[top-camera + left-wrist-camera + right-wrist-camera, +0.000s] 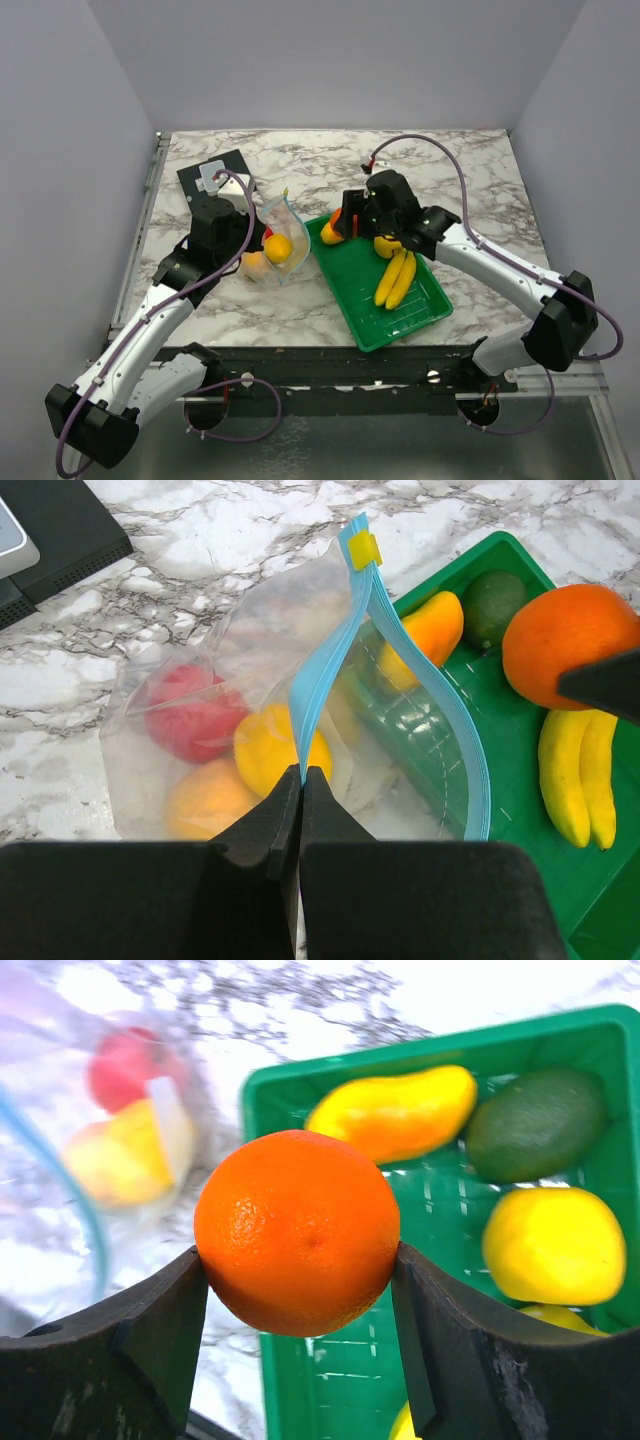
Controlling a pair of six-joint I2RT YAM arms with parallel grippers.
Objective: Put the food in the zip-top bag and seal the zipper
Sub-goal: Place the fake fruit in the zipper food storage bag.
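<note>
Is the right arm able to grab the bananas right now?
Probably not yet: the right gripper is shut on the orange, though the bananas lie uncovered in the green tray close by.

Marble table (300, 170), plain grey walls (330, 60) (evenly lit).

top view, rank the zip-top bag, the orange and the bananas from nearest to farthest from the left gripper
1. zip-top bag: pinched at its mouth by the left gripper, left of the green tray.
2. orange: held in the right gripper, by the tray's far left corner.
3. bananas: lying in the tray, farthest to the right.
</note>
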